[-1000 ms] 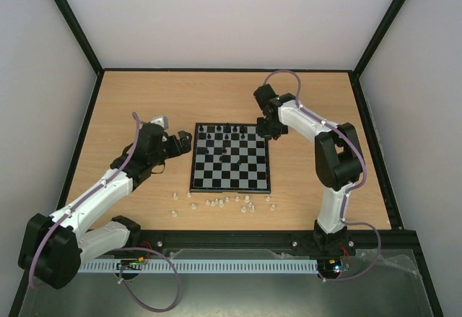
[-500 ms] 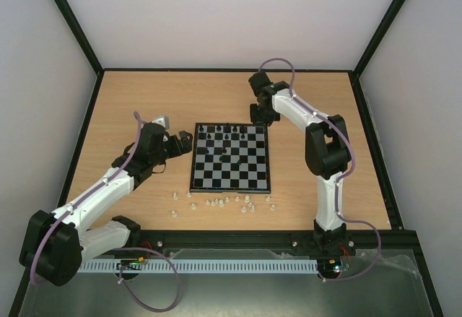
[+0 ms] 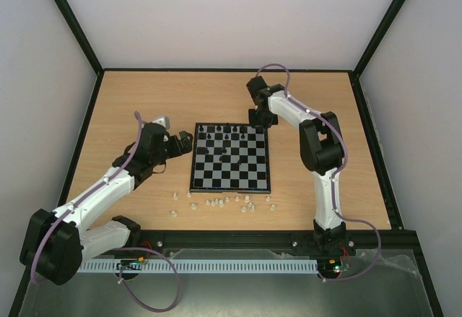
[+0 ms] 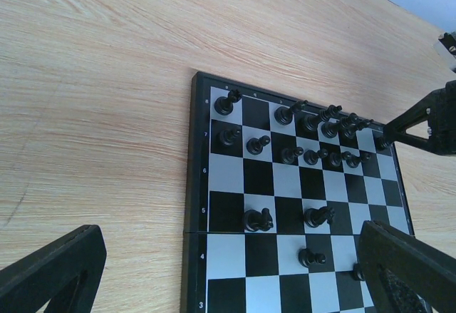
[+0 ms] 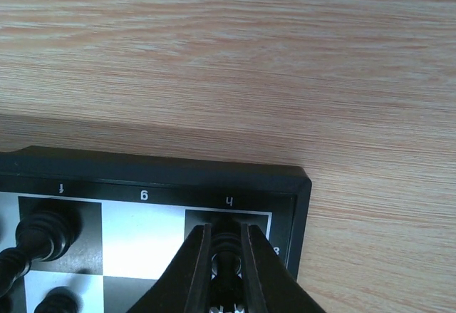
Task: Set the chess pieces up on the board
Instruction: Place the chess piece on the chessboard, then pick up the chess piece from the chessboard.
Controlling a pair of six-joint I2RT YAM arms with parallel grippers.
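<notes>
The board (image 3: 249, 176) lies mid-table, with black chess pieces (image 3: 227, 131) mostly in its two far rows and a few loose ones near the middle. White chess pieces (image 3: 224, 202) lie scattered on the table in front of the board. My right gripper (image 3: 258, 120) is at the board's far right corner. In the right wrist view the gripper (image 5: 226, 256) is shut on a black piece (image 5: 226, 244) over the corner square by the rim (image 5: 142, 174). My left gripper (image 3: 185, 141) is open and empty beside the board's left edge; in its wrist view the board (image 4: 224, 174) lies between the fingers (image 4: 50, 274).
Bare wooden tabletop surrounds the board. Black frame rails and pale walls bound the table at the back and sides. A loose black knight (image 4: 258, 219) lies on row 5, with other stray black pieces close by.
My right gripper has moved from the board's right side back and slightly left to the far right corner. The left arm has not moved.
</notes>
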